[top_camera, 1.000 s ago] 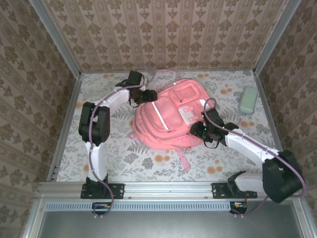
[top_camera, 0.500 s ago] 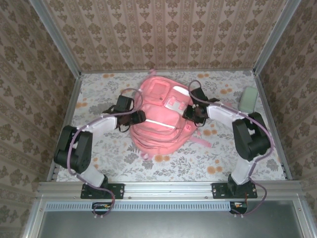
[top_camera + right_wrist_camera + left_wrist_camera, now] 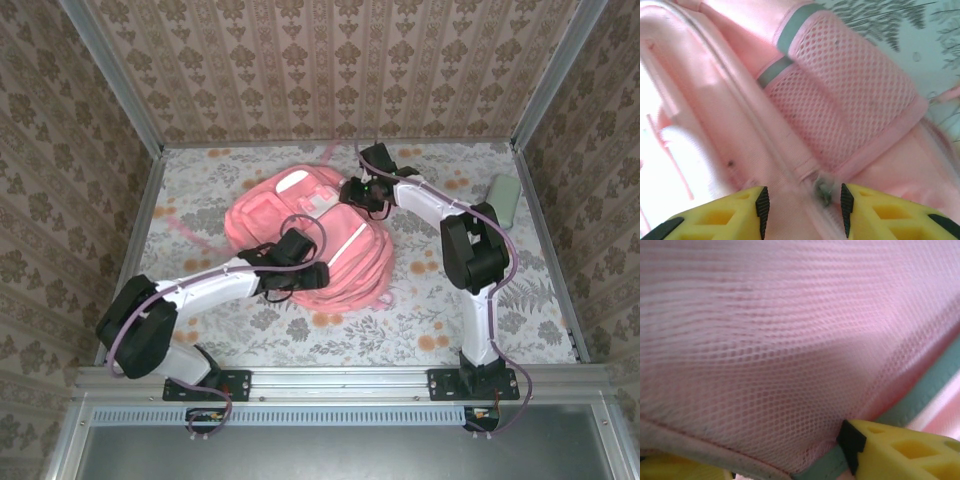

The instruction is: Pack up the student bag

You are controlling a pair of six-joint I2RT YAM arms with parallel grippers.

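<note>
Looking at the student bag flat on the middle of the bench. Got the left fingers spread apart, shoved up against its mesh on the near side. Right fingers apart too, straddling the zip pull without pinching it.

The student bag swung left; left fingers moved to its near side, right fingers to its far end.

Large pink fabric backpack showing netted mesh and grey-green trim, pale tablecloth carrying grey leaves and orange blooms, beige walls repeating damask.
</note>
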